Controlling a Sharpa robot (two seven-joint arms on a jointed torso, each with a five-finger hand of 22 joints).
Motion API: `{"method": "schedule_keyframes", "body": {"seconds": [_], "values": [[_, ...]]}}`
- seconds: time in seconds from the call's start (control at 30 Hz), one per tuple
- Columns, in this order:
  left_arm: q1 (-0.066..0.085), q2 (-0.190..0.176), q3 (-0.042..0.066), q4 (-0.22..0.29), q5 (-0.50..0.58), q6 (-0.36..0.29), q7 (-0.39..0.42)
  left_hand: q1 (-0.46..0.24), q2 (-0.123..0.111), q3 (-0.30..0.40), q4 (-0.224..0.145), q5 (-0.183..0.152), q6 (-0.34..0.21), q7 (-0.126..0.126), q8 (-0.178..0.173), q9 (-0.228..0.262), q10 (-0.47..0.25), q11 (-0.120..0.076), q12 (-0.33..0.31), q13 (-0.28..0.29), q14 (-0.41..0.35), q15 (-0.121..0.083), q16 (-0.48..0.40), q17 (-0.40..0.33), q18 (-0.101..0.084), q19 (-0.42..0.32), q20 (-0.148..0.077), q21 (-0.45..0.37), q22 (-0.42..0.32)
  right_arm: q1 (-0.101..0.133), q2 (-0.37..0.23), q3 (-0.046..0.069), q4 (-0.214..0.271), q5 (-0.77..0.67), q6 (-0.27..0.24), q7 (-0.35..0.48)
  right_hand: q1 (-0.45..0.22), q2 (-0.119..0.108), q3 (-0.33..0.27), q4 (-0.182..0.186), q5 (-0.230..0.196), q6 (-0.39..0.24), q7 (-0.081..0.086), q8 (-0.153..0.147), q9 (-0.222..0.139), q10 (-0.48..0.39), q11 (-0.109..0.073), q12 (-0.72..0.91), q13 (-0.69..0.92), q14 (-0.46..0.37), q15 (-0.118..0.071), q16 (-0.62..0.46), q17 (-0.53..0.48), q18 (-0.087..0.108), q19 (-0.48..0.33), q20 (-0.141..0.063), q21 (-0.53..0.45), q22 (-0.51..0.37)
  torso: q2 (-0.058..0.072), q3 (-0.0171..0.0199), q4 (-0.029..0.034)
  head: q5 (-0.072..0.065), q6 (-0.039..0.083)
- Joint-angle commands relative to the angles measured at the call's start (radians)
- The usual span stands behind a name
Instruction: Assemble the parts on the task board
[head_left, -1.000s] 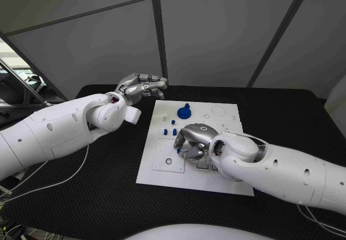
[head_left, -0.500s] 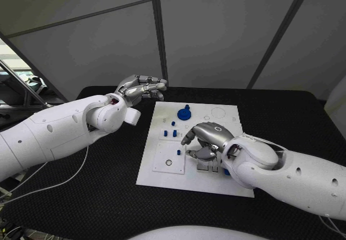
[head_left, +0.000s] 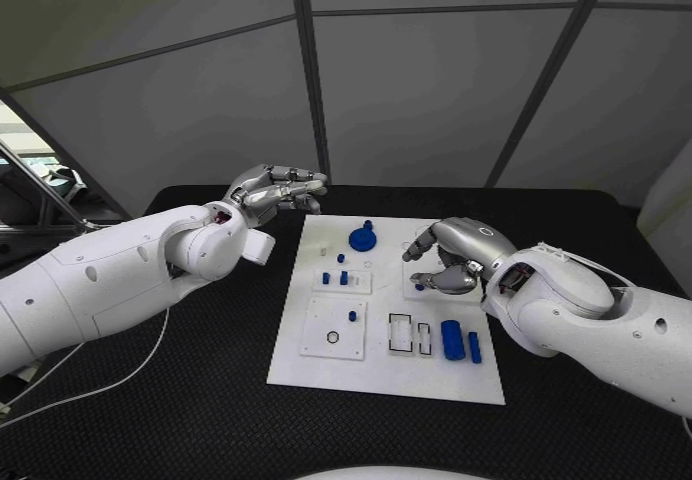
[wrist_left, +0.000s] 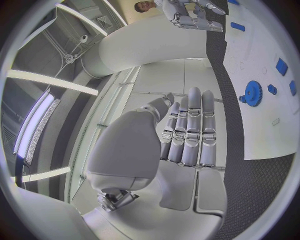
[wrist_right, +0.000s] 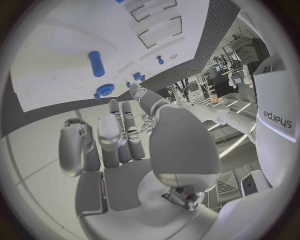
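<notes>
We are hovering our right hand (head_left: 459, 255), fingers curled and empty, over the task board (head_left: 368, 365) | blue cylinder (head_left: 453, 340) lying lengthwise toward us, nearer this hand | left hand (head_left: 277, 190) part open, idling beyond the board's far corner.

The flat white task board (head_left: 378, 365) looked smooth, matt plastic; the black worktop (head_left: 188, 400) was rough, woven-textured; the silver hand (head_left: 450, 250) showed glossy metal.

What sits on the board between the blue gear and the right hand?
In the head view, only bare white task board lies between the blue gear and the right hand, apart from faint printed circles; no loose part.
</notes>
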Motion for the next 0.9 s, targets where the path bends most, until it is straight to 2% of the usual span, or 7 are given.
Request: {"method": "schedule_keyframes", "body": {"seconds": [0.03, 0.33, 0.6, 0.9], "values": [[0.002, 0.002, 0.000, 0.000, 0.005, 0.014, 0.003, 0.008, 0.004, -0.003, -0.005, 0.002, -0.004, 0.003, -0.004, 0.001, -0.007, -0.001, -0.002, -0.001, 0.005, 0.002, -0.004, -0.001, 0.001, -0.001, 0.006, -0.005, -0.001, 0.003, 0.004, 0.003, -0.012, -0.015, 0.097, -0.037, 0.013, -0.002, -0.017, 0.001, -0.035, -0.009, -0.015, -0.001, -0.002, -0.022, 0.004, -0.004, -0.003, 0.007, 0.010, 0.004, -0.010, 0.019, 0.001, 0.010, -0.004, 0.039, 0.001, 0.0003, 0.0019, -0.004, 0.004], [0.002, 0.002, -0.002, 0.000, 0.005, 0.014, 0.003, 0.008, 0.004, -0.003, -0.005, 0.002, -0.004, 0.003, -0.004, 0.001, -0.007, -0.001, -0.002, -0.001, 0.005, 0.002, -0.004, -0.001, 0.001, -0.001, 0.006, -0.005, -0.001, 0.005, 0.025, 0.006, -0.046, -0.048, 0.202, -0.077, 0.027, 0.004, -0.035, 0.005, -0.049, -0.011, -0.022, 0.001, -0.001, -0.038, 0.008, -0.005, -0.003, 0.005, 0.014, 0.001, -0.021, 0.021, -0.002, 0.014, -0.011, 0.032, 0.003, -0.0001, 0.0022, -0.006, 0.004], [0.002, 0.003, -0.002, 0.000, 0.005, 0.014, 0.002, 0.008, 0.004, -0.003, -0.005, 0.002, -0.004, 0.003, -0.004, 0.001, -0.007, -0.001, -0.002, -0.001, 0.005, 0.002, -0.004, -0.001, 0.001, -0.001, 0.006, -0.005, -0.001, 0.005, 0.045, 0.005, -0.072, -0.059, 0.244, -0.091, 0.033, 0.016, -0.036, 0.010, -0.049, -0.006, -0.019, 0.002, 0.000, -0.028, 0.007, 0.004, -0.001, 0.005, 0.013, 0.002, -0.023, 0.022, -0.004, 0.015, -0.013, 0.030, 0.003, 0.0003, 0.0021, -0.008, 0.000], [0.002, 0.003, -0.002, 0.000, 0.005, 0.014, 0.002, 0.008, 0.004, -0.003, -0.005, 0.002, -0.004, 0.003, -0.004, 0.001, -0.007, -0.001, -0.002, -0.001, 0.005, 0.002, -0.004, -0.001, 0.001, -0.001, 0.006, -0.005, -0.001, 0.005, 0.058, 0.005, -0.087, -0.061, 0.259, -0.097, 0.041, 0.050, -0.001, 0.018, -0.044, 0.014, -0.004, 0.005, 0.002, 0.026, -0.007, 0.021, 0.000, 0.009, 0.003, 0.016, -0.015, 0.018, 0.004, 0.008, -0.002, 0.044, 0.002, 0.0006, 0.0013, -0.008, 0.000]]}}
